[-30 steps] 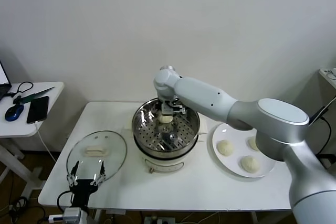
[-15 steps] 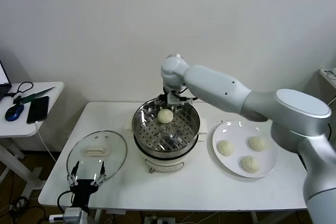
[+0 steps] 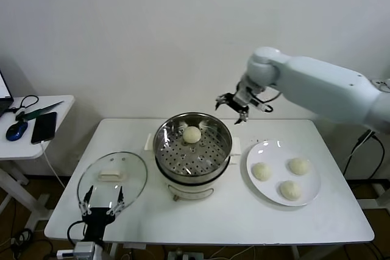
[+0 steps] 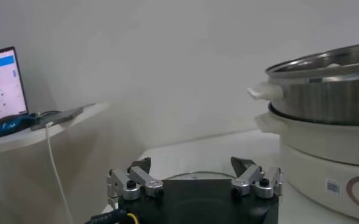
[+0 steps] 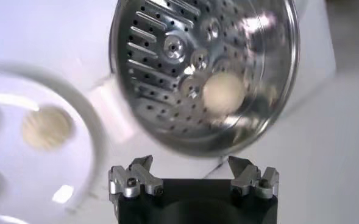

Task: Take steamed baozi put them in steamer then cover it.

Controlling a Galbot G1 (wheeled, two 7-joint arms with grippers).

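Far left, a side table (image 3: 36, 144) w/ a phone (image 3: 44, 126) and mouse (image 3: 16, 130) on it. On the main white table (image 3: 213, 217), front-left corner: the left gripper (image 3: 101, 201) sits low at the table edge, fingers spread apart, holding nothing, just in front of the cover (image 3: 113, 179), which lies flat on the table w/ its white handle up. Centre: the steamer (image 3: 192, 150) on its white pot base, uncovered, w/ one steamed baozi (image 3: 192, 134) resting on the perforated floor toward the back wall. Up and right of the steamer's rim, the right gripper (image 3: 233, 105) hangs in the air, fingers apart, empty, clear of the basket. Right side: a white plate (image 3: 283, 173) just beside the steamer, w/ three more baozi on it, each apart from the others. Right wrist view looks down on the steamer and the one bun inside, plate edge alongside.
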